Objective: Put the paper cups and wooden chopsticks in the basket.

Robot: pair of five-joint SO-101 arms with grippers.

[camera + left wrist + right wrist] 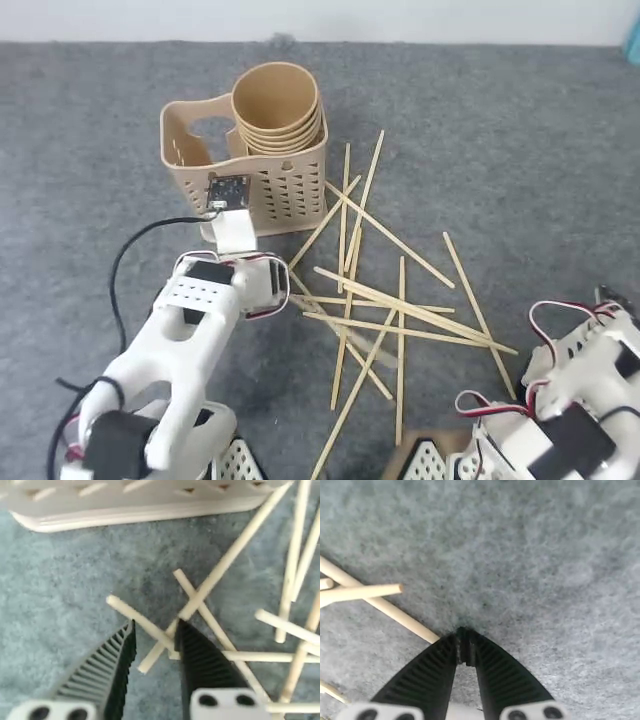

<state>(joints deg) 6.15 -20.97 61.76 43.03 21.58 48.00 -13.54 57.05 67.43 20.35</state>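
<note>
Paper cups sit stacked in the basket, that part's done! Wooden chopsticks lie scattered on the table. The left hand is spread over crossed sticks, while the right hand is pressed together, empty.
</note>
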